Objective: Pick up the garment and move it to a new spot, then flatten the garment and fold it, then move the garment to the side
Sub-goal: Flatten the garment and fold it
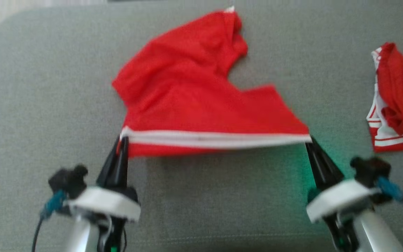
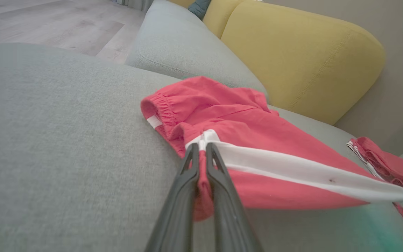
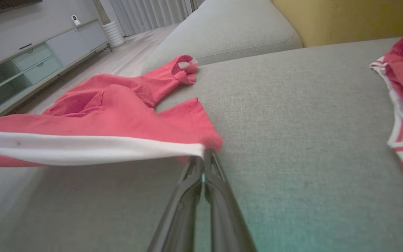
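The red garment (image 1: 194,94), a pair of shorts by the look of its gathered waistband, was spread over the grey sofa seat (image 1: 47,105). Its far part rested on the fabric and its near edge was lifted clear. That near edge, marked by a white stripe (image 1: 215,138), was held at both ends. The left pincer (image 1: 122,140) was clamped on one corner, with red cloth bunched between its fingers, and the right pincer (image 1: 309,140) was closed tight on the thin corner at the other end.

The stripe was drawn nearly straight between the two. This suggested that the edge was held taut so that wrinkles could be taken out and the cloth laid flat. The far part was creased, and one end was twisted toward the back of the sofa, so the flattening was judged unfinished and the folding not yet begun.

A second red and white garment (image 1: 397,98) lay well apart at the right side of the seat, untouched. Enough bare seat was left between the two for a fold to be made without the pieces being mixed.
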Controlling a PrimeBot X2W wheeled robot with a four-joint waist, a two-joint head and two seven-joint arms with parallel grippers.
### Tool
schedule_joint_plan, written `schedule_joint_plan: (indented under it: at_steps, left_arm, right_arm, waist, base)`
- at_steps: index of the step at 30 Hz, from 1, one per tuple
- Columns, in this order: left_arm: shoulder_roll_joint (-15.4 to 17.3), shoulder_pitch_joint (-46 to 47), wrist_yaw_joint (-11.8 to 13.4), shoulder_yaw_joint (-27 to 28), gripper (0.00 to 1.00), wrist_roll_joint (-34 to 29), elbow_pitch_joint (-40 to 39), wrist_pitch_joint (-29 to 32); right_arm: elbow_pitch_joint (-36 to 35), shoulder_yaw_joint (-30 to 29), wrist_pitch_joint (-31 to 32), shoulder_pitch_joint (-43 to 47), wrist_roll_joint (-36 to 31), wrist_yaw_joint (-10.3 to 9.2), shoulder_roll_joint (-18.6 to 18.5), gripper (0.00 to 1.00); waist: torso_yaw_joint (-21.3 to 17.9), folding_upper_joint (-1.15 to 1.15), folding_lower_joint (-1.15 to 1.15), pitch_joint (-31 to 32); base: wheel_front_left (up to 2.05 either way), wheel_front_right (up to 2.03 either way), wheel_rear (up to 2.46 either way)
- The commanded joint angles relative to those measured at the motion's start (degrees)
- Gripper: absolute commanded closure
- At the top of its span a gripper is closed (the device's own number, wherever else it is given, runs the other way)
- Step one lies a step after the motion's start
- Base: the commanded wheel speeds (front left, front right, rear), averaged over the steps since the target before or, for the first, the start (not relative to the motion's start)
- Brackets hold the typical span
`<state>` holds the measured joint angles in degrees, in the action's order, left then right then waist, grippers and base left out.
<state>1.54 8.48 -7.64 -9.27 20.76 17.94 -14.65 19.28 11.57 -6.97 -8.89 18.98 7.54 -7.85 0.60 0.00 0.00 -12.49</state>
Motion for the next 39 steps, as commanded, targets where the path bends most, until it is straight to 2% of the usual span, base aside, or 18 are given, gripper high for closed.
schedule_joint_plan:
  at_steps: [1,9,13,17,21,25,32,39]
  left_arm:
    - [1.35,-1.59,0.69,2.45,1.00,-0.33,-3.17,-0.34]
    - [1.34,-12.08,3.78,2.65,1.00,0.12,-11.83,0.81]
    - [1.58,-15.11,5.07,2.64,1.00,0.50,-16.56,3.55]
    - [1.92,-15.47,5.64,2.05,1.00,0.96,-19.63,7.04]
    - [2.39,-12.98,5.64,1.73,1.00,1.20,-19.87,9.26]
    - [3.04,-8.44,5.17,1.78,1.00,1.90,-18.42,11.51]
    - [3.10,2.18,3.57,2.42,1.00,5.37,-13.51,13.97]
    - [2.40,11.13,2.16,1.77,1.00,9.85,-7.02,14.91]
  right_arm:
    - [-5.40,-1.31,1.90,3.27,-1.03,-0.05,-0.20,1.00]
    - [-26.35,-7.18,13.89,19.20,-4.73,-0.05,2.13,1.00]
    - [-32.58,-9.03,17.68,23.06,-5.60,-0.05,2.60,1.00]
    - [-35.47,-10.50,20.54,22.94,-6.20,-0.05,2.26,1.00]
    - [-34.78,-10.12,22.40,18.89,-6.19,-0.05,0.34,1.00]
    - [-31.55,-9.17,23.69,11.04,-5.32,-0.05,-2.49,1.00]
    - [-21.36,-3.57,25.27,-7.28,-2.86,-0.05,-7.82,1.00]
    - [-11.10,2.34,25.09,-22.80,-0.30,-0.05,-10.07,1.00]
  waist:
    - [-0.11,0.00,0.00,2.04]
    - [-0.21,0.00,0.00,5.11]
    - [0.08,0.00,0.00,5.23]
    - [0.64,0.00,0.00,4.45]
    - [1.15,0.00,0.00,2.65]
    - [1.83,0.00,0.00,-0.05]
    - [4.04,0.00,0.00,-6.22]
    - [6.80,0.00,0.00,-10.17]
  base:
    - [0.00,0.00,0.00]
    - [0.00,0.00,0.00]
    - [0.00,0.00,0.00]
    - [0.00,0.00,0.00]
    - [0.00,0.00,0.00]
    - [0.00,0.00,0.00]
    - [0.00,0.00,0.00]
    - [0.00,0.00,0.00]
